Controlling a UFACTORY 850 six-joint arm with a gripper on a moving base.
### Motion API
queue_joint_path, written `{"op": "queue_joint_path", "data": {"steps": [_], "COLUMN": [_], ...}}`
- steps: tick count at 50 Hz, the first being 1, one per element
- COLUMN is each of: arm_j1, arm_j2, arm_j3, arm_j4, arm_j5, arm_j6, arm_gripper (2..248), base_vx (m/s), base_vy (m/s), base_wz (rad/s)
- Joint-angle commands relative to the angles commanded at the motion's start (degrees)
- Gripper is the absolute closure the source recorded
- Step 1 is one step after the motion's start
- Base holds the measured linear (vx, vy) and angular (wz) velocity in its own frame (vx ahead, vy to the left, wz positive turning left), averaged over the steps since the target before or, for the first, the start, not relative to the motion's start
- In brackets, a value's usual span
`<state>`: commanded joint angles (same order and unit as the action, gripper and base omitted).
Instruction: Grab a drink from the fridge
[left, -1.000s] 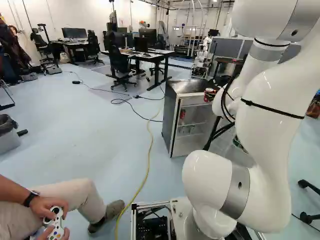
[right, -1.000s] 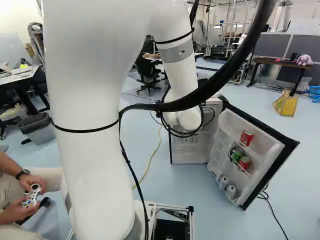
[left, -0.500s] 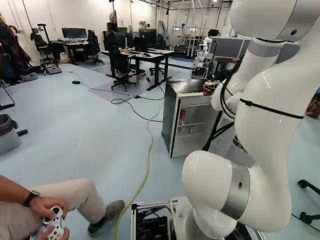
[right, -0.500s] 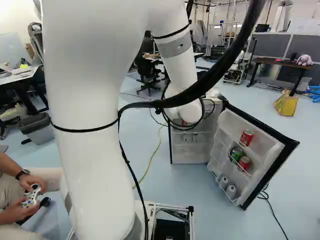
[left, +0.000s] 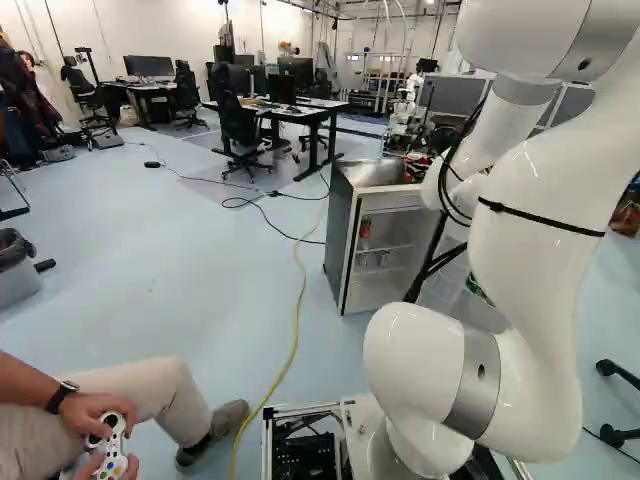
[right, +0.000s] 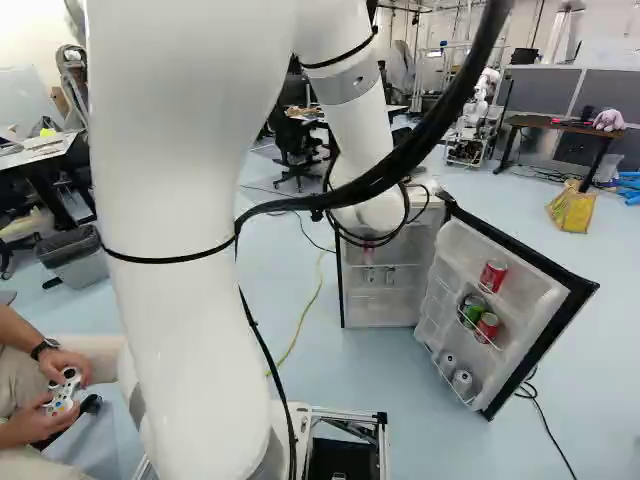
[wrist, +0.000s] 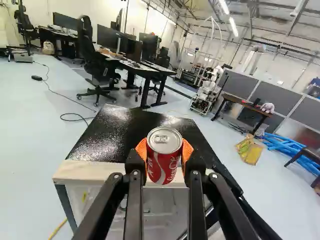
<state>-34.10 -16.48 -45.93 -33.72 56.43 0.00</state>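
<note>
The hand (left: 415, 168) grips a red can (wrist: 163, 162) upright between its orange pads (wrist: 187, 150). White script curls down its side, under a silvery lid with a ring tab.

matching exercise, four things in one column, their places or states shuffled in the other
1. red soda can in wrist view
2. black-edged white fridge door
3. thin yellow cable
4. crumpled yellow bag

A. swung open, holding cans
B. held in the black gripper
C. right of 2, right base view
D. on the floor, left of the black-topped fridge

Pairs: 1-B; 2-A; 3-D; 4-C
</note>
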Motion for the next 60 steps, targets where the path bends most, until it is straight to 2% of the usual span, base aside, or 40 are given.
{"op": "queue_joint_path", "data": {"steps": [19,60], "arm_j1": [0.97,3.61], "arm_j2": [-0.74,-6.1], "arm_j3": [-3.46,-10.23], "arm_j4": [0.0,0.0], "arm_j5": [-3.57,-9.77], "arm_j6": [0.0,0.0], "arm_gripper": [162,162], "base_vx": [0.0,0.0], "base_vy": [0.0,0.0], "base_wz": [0.0,0.0]}}
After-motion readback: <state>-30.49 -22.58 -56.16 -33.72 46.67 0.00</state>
